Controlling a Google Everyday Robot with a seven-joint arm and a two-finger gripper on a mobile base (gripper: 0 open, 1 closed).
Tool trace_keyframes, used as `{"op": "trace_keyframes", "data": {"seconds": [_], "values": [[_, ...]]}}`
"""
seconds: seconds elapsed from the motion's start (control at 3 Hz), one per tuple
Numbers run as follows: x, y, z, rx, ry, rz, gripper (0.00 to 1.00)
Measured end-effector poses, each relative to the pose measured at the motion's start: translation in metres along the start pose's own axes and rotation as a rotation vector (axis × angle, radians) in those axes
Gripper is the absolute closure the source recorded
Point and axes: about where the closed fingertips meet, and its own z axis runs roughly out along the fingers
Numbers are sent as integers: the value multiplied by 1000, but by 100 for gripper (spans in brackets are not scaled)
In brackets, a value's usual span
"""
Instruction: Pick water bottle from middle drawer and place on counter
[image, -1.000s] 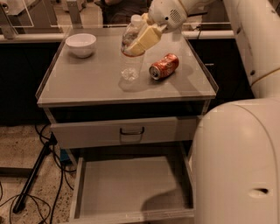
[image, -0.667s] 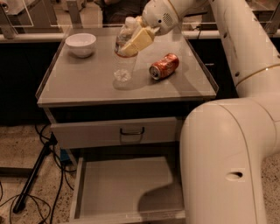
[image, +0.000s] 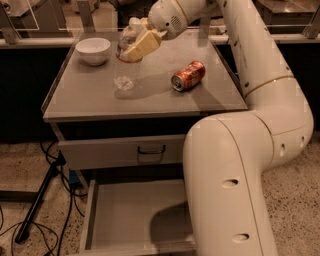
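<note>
The water bottle (image: 125, 67), clear with a white cap, is upright with its base at the counter (image: 150, 95) surface, left of centre. My gripper (image: 137, 40) is shut on the water bottle's upper part, its tan fingers (image: 142, 45) on either side near the cap. I cannot tell whether the base rests on the counter or hangs just above it. The middle drawer (image: 137, 217) stands pulled open below, its grey floor bare. My arm comes in from the upper right.
An orange-red soda can (image: 188, 76) lies on its side right of the bottle. A white bowl (image: 93, 50) sits at the counter's back left. A shut drawer front with a black handle (image: 151, 150) is above the open drawer. Cables and a stand leg (image: 35, 210) lie on the floor at the left.
My gripper has carried the water bottle leftward over the counter, away from the soda can, and a little lower.
</note>
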Motion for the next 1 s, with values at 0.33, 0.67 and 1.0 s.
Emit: {"op": "trace_keyframes", "data": {"seconds": [0.33,0.67,1.0], "values": [[1,-8,7,21,55,46,100],[4,-13,17,28,132,98,100],[5,-17,25,28,167,125,100]]}}
